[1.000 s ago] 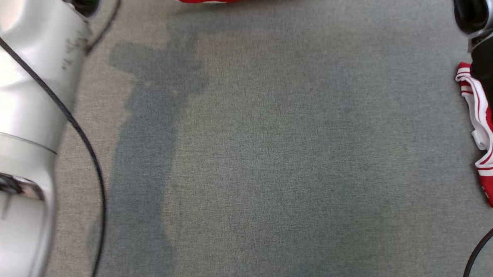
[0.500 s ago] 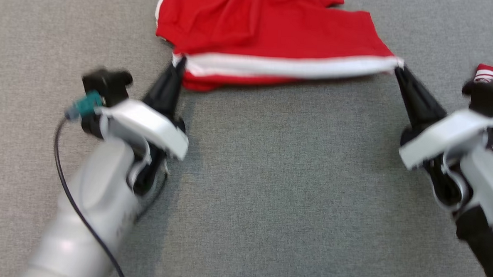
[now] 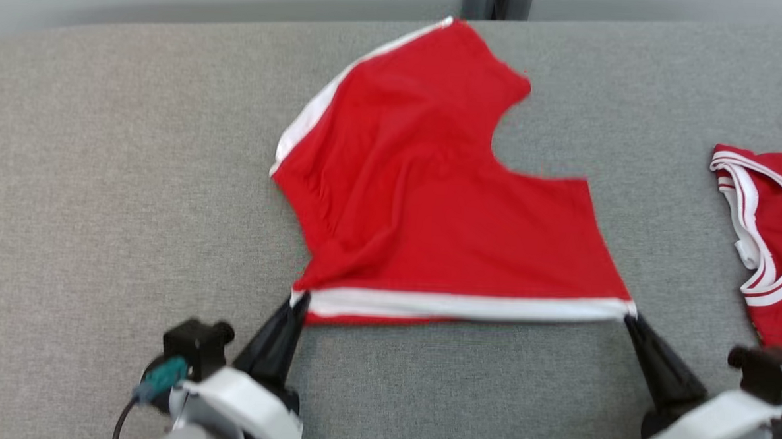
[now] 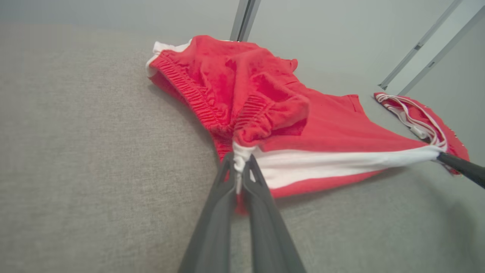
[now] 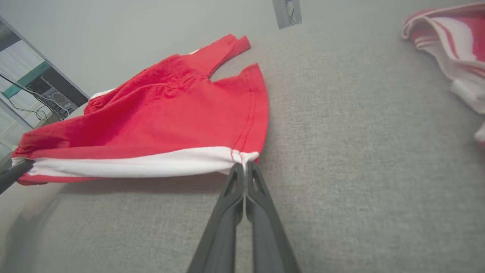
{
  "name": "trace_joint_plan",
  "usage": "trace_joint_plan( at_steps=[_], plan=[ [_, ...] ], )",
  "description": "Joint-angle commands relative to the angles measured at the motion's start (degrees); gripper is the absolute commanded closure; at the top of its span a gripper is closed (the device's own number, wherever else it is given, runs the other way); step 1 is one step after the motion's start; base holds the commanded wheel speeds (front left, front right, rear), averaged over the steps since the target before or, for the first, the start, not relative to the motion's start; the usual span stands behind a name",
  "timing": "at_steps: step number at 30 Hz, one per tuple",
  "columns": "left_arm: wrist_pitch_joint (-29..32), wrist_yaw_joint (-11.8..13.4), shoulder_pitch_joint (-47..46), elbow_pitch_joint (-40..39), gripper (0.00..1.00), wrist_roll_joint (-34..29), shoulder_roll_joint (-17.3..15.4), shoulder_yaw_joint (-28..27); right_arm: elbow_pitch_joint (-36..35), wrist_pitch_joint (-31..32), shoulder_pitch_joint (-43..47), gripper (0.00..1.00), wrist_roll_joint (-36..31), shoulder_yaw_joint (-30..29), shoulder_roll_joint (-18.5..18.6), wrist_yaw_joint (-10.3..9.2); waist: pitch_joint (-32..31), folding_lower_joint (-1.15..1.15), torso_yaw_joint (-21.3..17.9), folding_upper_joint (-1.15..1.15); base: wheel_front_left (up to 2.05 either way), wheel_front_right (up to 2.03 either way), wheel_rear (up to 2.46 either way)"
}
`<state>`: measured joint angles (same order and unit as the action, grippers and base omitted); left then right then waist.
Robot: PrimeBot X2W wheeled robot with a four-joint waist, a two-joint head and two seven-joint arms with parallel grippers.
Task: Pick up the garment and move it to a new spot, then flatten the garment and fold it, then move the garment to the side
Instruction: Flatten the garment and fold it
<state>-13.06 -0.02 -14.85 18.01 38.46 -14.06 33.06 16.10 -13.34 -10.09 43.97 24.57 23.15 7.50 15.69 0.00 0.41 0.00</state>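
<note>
Red garment [image 3: 431, 208], white-trimmed, shorts-like. Location: middle of the grey fabric tabletop [image 3: 101, 200], far part resting flat, creased along its left side. Near edge, a white band, is stretched taut and raised a little off the surface. Held at the band's left corner by the left claw [image 3: 300, 300], fingers pinched together on bunched cloth. Held at the band's right corner by the right claw [image 3: 630, 314], fingers likewise pinched together on the cloth. Nearby: second red-and-white garment [image 3: 776, 243], lying apart at the right, clear of both claws.
</note>
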Motion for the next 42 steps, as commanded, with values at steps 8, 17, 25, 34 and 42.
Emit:
trace_joint_plan(
  at_steps=[8, 17, 25, 34, 42],
  plan=[
    [6.2, 10.1, 15.2, -20.6, 1.0, 0.0, -6.0, 0.1, -16.9, 11.7, 19.1, 1.0, -7.8, -12.8, -4.4, -0.01, -4.8, 0.0, 0.3, 0.0, 0.0, 0.0, 0.0],
    [12.4, 15.0, 19.8, -33.9, 1.0, -1.3, -11.1, 0.1, -33.3, 22.2, 27.1, 1.0, -14.9, -20.8, -10.6, -0.01, -5.8, 0.0, 0.7, 0.0, 0.0, 0.0, 0.0],
    [12.8, 14.4, 13.8, -35.6, 1.0, 0.0, -10.5, -2.6, -35.3, 24.7, 15.2, 1.0, -17.0, -21.5, -7.2, -0.02, -1.3, 0.0, 2.2, 0.0, 0.0, 0.0, 0.0],
    [11.6, 10.5, 1.6, -29.7, 1.0, 2.4, -6.8, -5.0, -23.6, 22.1, -10.6, 1.0, -12.2, -14.3, 1.6, -0.01, 8.2, 0.0, 5.8, 0.0, 0.0, 0.0, 0.0],
    [11.4, 4.5, -9.9, -19.6, 1.0, 4.0, -2.1, -3.2, -7.6, 19.8, -31.6, 1.0, -7.0, -2.7, 6.5, -0.01, 14.6, 0.0, 10.7, 0.0, 0.0, 0.0, 0.0]
  ],
)
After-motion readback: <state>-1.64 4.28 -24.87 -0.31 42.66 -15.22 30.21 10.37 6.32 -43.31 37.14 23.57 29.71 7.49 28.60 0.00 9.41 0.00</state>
